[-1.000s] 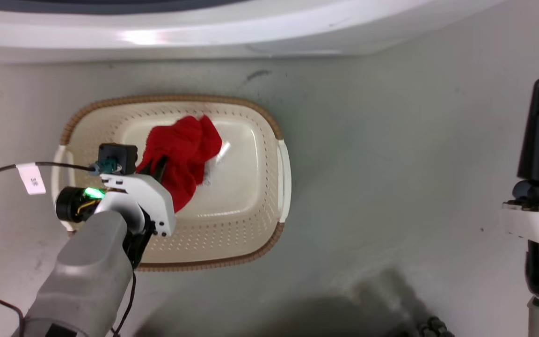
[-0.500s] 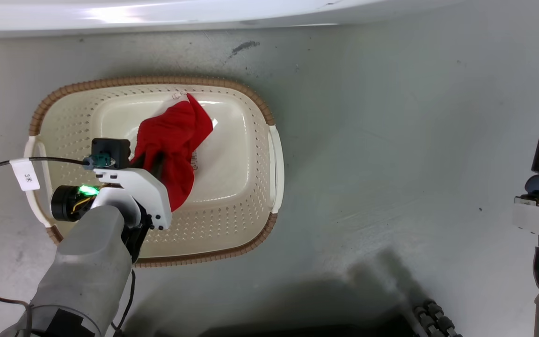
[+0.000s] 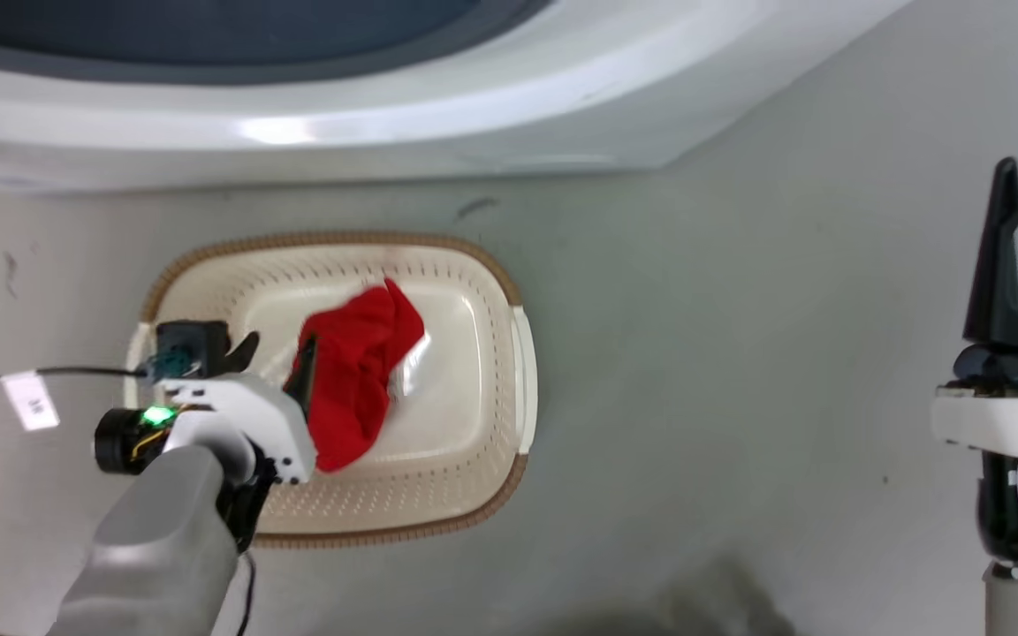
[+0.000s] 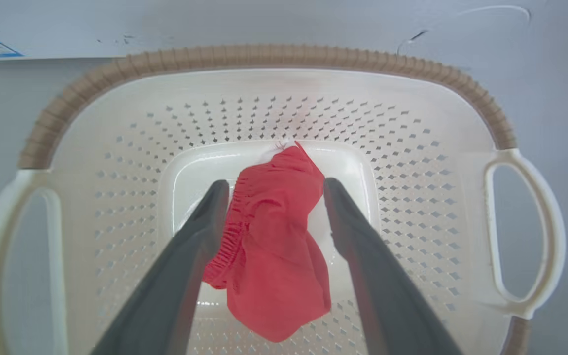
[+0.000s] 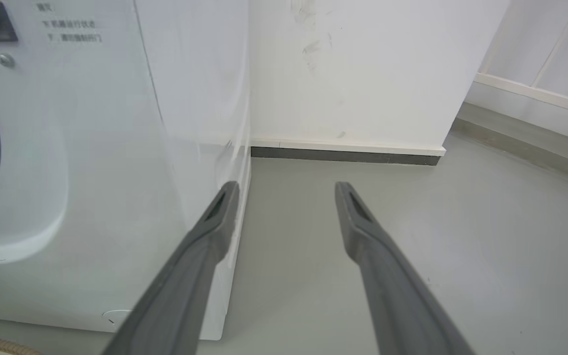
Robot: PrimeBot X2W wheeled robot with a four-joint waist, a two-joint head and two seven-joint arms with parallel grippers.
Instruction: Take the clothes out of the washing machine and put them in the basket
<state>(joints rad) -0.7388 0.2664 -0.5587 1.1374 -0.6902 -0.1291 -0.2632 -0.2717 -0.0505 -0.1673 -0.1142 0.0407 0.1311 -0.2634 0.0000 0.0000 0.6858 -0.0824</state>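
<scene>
The red clothes [image 3: 359, 380] lie crumpled in the cream basket [image 3: 332, 240] on the floor. My left gripper [image 3: 275, 360] hovers over the basket's left half, open. In the left wrist view the clothes [image 4: 274, 246] sit between the spread fingers of the left gripper [image 4: 275, 186], with a gathered edge touching the left finger [image 4: 205, 231]. The basket's brown rim [image 4: 264, 54] curves across the top of that view. My right gripper [image 3: 999, 252] is off at the right, over bare floor, open and holding nothing [image 5: 286, 190]. The white washing machine [image 3: 385, 115] runs along the top of the head view.
The washing machine's white front and side [image 5: 91, 148] stand left of the right gripper, with a white wall and dark skirting [image 5: 343, 155] behind. Grey floor [image 3: 721, 353] spreads to the right of the basket. A cable with a tag [image 3: 27, 397] trails from the left wrist.
The left gripper's fingers have parted and let go of the clothes, which now rest in the basket. The head camera has tilted, so more of the washing machine shows.
</scene>
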